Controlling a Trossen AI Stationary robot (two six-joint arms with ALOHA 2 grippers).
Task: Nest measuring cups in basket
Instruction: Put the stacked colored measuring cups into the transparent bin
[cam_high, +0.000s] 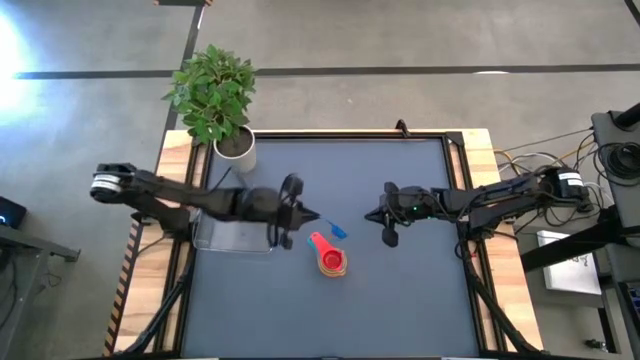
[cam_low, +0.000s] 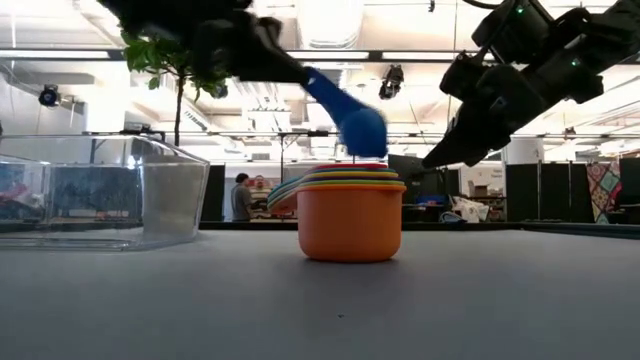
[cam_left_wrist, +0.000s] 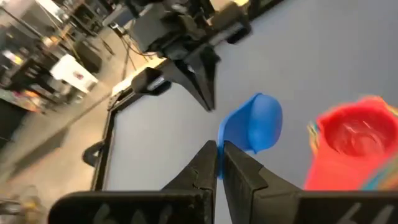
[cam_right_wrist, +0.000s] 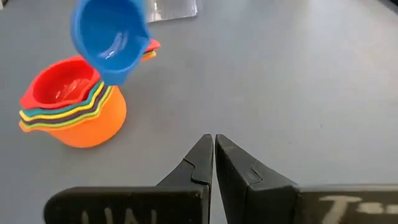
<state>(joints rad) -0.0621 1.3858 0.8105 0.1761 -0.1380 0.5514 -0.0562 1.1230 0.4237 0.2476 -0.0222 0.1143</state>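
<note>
High view – stack: the nested cups (cam_high: 332, 261) sit near the middle of the dark counter (cam_high: 400, 300), red on top, a red handle pointing toward the far left.
High view – blue cup: the blue cup (cam_high: 337, 231) is just beyond the stack, at the tip of the left claw (cam_high: 318, 217).
High view – basket: the clear basket (cam_high: 228, 236) lies by the counter's left edge, partly under the left arm; a white pot with a green plant (cam_high: 217, 95) stands at the far left corner.
High view – right claw: the right claw (cam_high: 375, 214) hovers right of the stack.
Low view – stack: an orange cup (cam_low: 350, 227) carries thin rims of other colours; smooth, round, glossy plastic.
Low view – blue cup: tilted, in the air just above the stack.
Low view – basket: transparent walls, standing on the counter left of the stack.
Left wrist view – left claw: its fingers (cam_left_wrist: 202, 168) are pinched almost together on the blue cup's short handle.
Right wrist view – right claw: tips pressed together, empty, apart from the cups.
</note>
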